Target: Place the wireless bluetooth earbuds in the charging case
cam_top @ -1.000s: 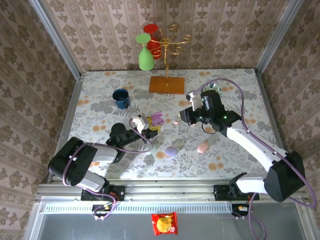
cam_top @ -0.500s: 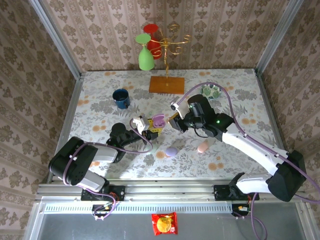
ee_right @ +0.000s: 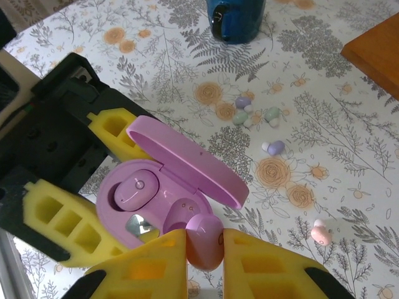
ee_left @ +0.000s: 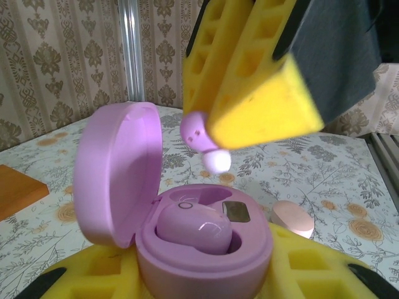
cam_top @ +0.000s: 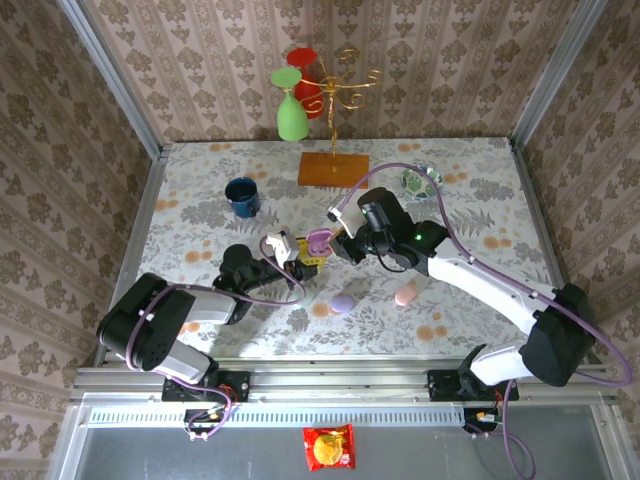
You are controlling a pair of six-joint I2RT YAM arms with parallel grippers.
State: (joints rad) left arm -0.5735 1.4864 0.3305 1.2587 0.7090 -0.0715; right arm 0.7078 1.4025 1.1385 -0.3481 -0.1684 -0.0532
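Note:
My left gripper (cam_top: 300, 257) is shut on the lilac charging case (cam_top: 318, 241), which it holds up with the lid (ee_left: 115, 174) open. One earbud (ee_left: 193, 227) sits in the case's left well (ee_right: 137, 187); the other well (ee_right: 181, 215) is bare. My right gripper (ee_right: 204, 249) is shut on a second lilac earbud (ee_right: 204, 240), which hangs just above the case's rim (ee_left: 209, 146). Loose earbuds (ee_right: 274, 147) lie on the flowered table, one of them pink (ee_right: 321, 233).
A blue mug (cam_top: 242, 196) stands at the back left. A wooden-based cup stand (cam_top: 333, 170) is at the back middle. Closed egg-shaped cases lie nearby: lilac (cam_top: 343, 302), pink (cam_top: 405, 294), green (cam_top: 415, 182). A small cluster of earbuds (ee_right: 249, 113) lies near the mug.
My right arm has swung left across the table with its earbud until it hangs over the open case. The left arm and the case have stayed put.

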